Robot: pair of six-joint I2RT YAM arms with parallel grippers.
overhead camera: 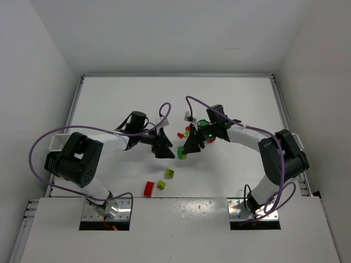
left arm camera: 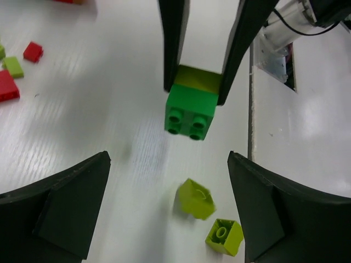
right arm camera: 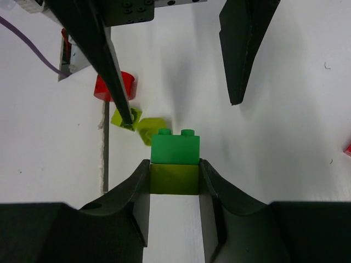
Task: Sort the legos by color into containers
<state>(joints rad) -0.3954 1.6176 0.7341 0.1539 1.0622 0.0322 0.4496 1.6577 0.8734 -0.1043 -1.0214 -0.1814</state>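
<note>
My right gripper (overhead camera: 182, 152) is shut on a lime brick (right arm camera: 174, 179). A green brick (right arm camera: 175, 148) is clicked onto its front, and the stack is held well above the table. My left gripper (overhead camera: 164, 149) faces it, open wide and empty. In the left wrist view the stack (left arm camera: 191, 112) hangs between the right fingers ahead of my open left gripper (left arm camera: 170, 208). Two loose lime bricks (left arm camera: 196, 198) (left arm camera: 225, 236) lie on the table between the left fingers. A white bin wall (overhead camera: 56, 142) shows at the left table edge, partly hidden by the left arm.
A red brick (overhead camera: 148, 188) and two lime bricks (overhead camera: 169, 173) (overhead camera: 161, 184) lie near the front. Small red pieces (overhead camera: 180, 135) (overhead camera: 211, 139) lie by the right arm. A round red piece (right arm camera: 115, 86) sits beside the table seam. A white box edge (overhead camera: 296, 137) shows behind the right arm.
</note>
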